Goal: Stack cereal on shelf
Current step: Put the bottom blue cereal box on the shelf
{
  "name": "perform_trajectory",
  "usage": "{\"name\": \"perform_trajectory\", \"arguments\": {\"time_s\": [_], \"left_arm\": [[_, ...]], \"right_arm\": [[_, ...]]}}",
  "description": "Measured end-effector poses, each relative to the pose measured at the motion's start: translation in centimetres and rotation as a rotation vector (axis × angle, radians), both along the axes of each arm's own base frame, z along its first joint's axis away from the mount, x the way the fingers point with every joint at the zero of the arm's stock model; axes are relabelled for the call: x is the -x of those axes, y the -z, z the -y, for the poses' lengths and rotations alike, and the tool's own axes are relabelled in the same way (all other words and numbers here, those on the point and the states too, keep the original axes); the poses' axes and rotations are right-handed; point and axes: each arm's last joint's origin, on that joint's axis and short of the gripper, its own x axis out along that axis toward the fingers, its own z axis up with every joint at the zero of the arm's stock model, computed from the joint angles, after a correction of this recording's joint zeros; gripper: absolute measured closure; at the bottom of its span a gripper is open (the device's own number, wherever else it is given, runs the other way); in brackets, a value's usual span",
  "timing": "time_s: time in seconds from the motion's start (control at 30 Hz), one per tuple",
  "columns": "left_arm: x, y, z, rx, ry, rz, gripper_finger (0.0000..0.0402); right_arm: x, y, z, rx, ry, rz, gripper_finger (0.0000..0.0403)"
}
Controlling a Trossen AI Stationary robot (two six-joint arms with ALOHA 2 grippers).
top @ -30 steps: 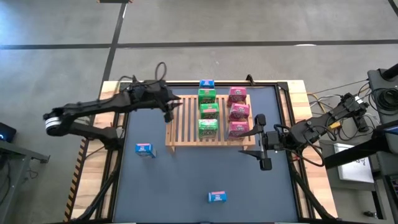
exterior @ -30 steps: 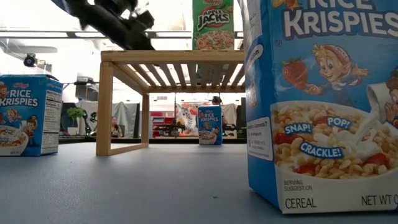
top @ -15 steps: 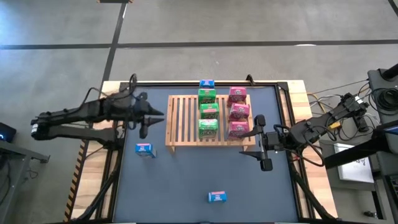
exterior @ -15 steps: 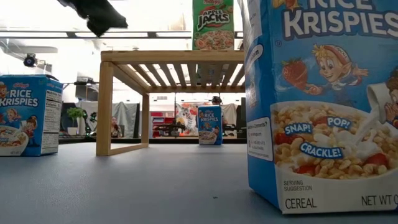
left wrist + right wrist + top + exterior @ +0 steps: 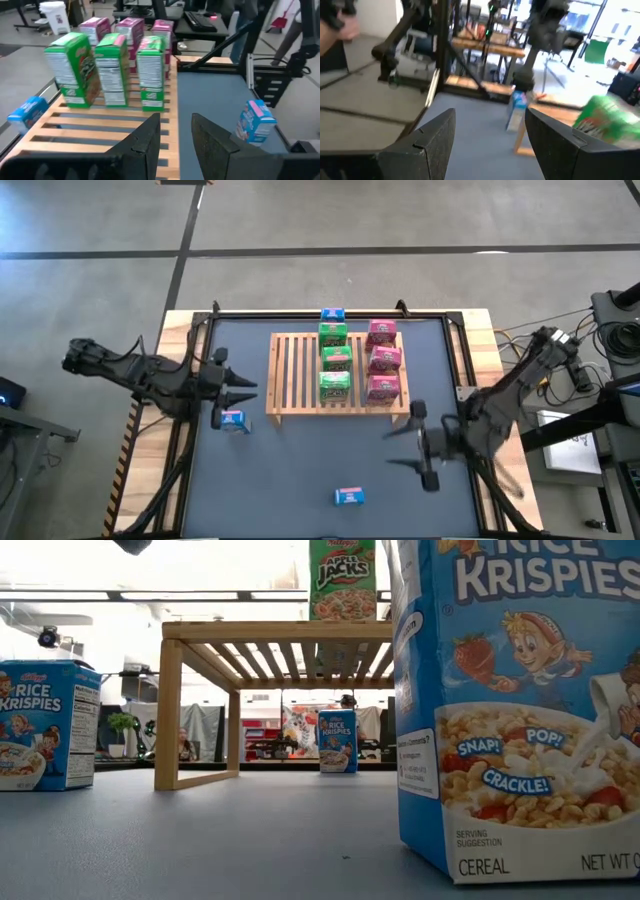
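The wooden shelf stands mid-table on its legs. On its slats stand three green cereal boxes and three pink ones. One blue box stands on the table behind the shelf, one on the table's left, and one near the front edge. My left gripper hovers left of the shelf, just above the left blue box, narrowly open and holding nothing. My right gripper hangs open and holding nothing, off the shelf's near right corner.
A black frame rail runs round the mat. Cables and equipment lie beyond the table's right edge. Bare mat lies between the shelf and the near edge. The shelf's left slats carry nothing.
My left gripper has drawn back from over the shelf's left slats toward the table's left and near edges, and now hovers by the left blue box. My right gripper has swung toward the near edge, away from the shelf's right end. No box has moved.
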Motion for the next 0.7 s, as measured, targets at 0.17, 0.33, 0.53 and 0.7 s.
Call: {"name": "perform_trajectory", "arguments": {"time_s": [0.17, 0.33, 0.53, 0.7], "left_arm": [[-0.3, 0.3, 0.6, -0.009, -0.016, -0.013, 0.0308], [-0.8, 0.5, 0.8, -0.012, -0.02, -0.027, 0.0308], [-1.3, 0.6, 1.0, -0.014, -0.021, -0.03, 0.0308], [-1.8, 1.0, 1.2, 0.0, -0.027, -0.049, 0.0308]], "right_arm": [[-0.4, 3.5, -3.9, 0.022, 0.007, -0.095, 0.0175], [-0.9, 6.9, -7.0, -0.036, -0.019, -0.171, 0.0175], [-1.7, 10.6, -9.0, -0.116, 0.007, -0.256, 0.0175], [-2.5, 13.6, -10.1, -0.127, 0.031, -0.298, 0.0175]]}}
